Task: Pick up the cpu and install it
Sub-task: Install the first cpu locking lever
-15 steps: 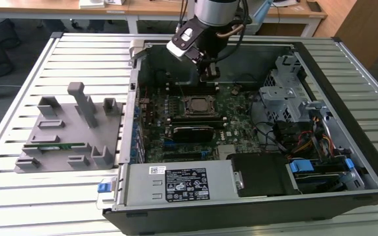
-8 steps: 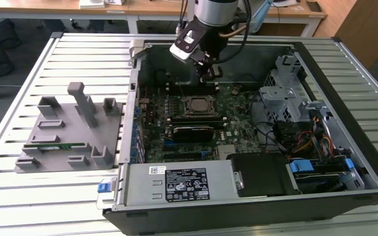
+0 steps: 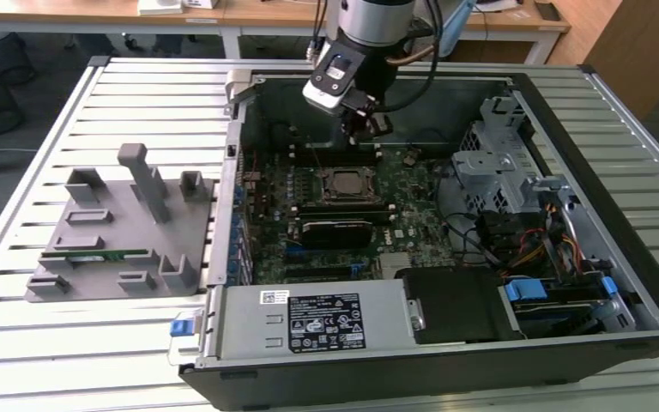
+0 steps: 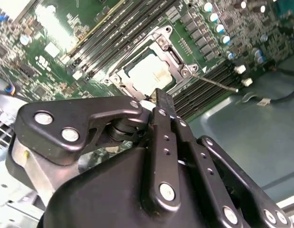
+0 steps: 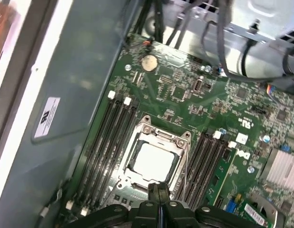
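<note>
As the end effector is poised above with fingers pressed together, the cpu is seen in the socket; its square top is shown silvery-white, dark-rimmed.

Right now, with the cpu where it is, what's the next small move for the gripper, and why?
Probably a short straight lift off the motherboard. The cpu lies flat inside the socket frame, while the gripper hangs over the frame's edge, shut and holding nothing.
</note>
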Robot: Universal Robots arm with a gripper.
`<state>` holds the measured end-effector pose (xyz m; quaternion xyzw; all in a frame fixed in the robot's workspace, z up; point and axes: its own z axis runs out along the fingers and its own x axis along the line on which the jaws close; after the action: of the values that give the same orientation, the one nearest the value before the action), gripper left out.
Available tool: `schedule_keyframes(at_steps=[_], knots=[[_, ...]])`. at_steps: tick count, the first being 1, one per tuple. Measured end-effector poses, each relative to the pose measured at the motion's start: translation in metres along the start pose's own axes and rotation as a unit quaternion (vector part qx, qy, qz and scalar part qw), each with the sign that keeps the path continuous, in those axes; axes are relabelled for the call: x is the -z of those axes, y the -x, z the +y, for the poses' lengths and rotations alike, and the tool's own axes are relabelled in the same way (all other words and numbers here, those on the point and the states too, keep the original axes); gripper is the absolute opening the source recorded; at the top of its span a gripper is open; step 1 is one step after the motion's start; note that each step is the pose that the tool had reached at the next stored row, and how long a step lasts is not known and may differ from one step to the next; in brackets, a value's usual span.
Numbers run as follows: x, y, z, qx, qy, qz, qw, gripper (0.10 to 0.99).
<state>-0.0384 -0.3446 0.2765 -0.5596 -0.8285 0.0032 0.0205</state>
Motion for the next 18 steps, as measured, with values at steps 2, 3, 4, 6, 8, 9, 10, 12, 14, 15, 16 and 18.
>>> schedule_keyframes(at_steps=[2,3,4,6,8,9,10,12,14,15,16,18], knots=[[-0.0003,0.0000,0.0000,0.019,-0.0006,-0.0005,0.9998,0.106],[-0.0004,0.0000,0.0000,0.027,-0.0008,-0.0008,0.9996,0.106],[-0.0006,0.0000,0.0000,0.037,-0.0011,-0.0010,0.9993,0.106],[-0.0011,0.0000,0.0000,0.054,-0.0014,-0.0015,0.9985,0.106],[-0.0013,0.0000,-0.0001,0.065,0.0003,-0.0030,0.9979,0.106],[-0.0015,0.0001,0.0000,0.067,0.0035,-0.0045,0.9977,0.106],[-0.0017,0.0001,0.0000,0.070,0.0070,-0.0061,0.9975,0.106],[-0.0020,0.0000,0.0001,0.077,0.0110,-0.0078,0.9970,0.106],[-0.0021,0.0001,0.0001,0.092,0.0109,-0.0080,0.9956,0.106],[-0.0023,0.0001,0.0001,0.101,0.0107,-0.0081,0.9948,0.106],[-0.0026,0.0001,0.0000,0.110,0.0105,-0.0082,0.9938,0.106],[-0.0030,0.0001,0.0001,0.128,0.0100,-0.0085,0.9917,0.106]])
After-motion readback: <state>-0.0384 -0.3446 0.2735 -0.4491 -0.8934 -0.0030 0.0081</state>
